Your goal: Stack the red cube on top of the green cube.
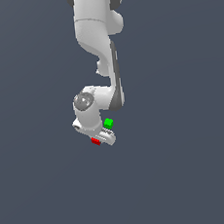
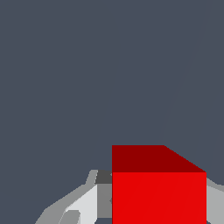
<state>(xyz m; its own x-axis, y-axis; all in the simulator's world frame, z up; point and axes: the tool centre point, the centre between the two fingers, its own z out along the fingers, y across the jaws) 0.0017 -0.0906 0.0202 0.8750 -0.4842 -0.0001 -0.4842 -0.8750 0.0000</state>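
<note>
The hand (image 1: 98, 139) pinches the red cube (image 2: 158, 192) between its fingers, close beside the green cube (image 1: 108, 123), both mid-surface. A low carry could knock the green cube aside; an off-centre release could topple the stack.

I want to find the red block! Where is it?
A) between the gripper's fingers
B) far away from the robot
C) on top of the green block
A: in the wrist view the red cube sits between the gripper's fingers; the green cube lies apart.
</note>
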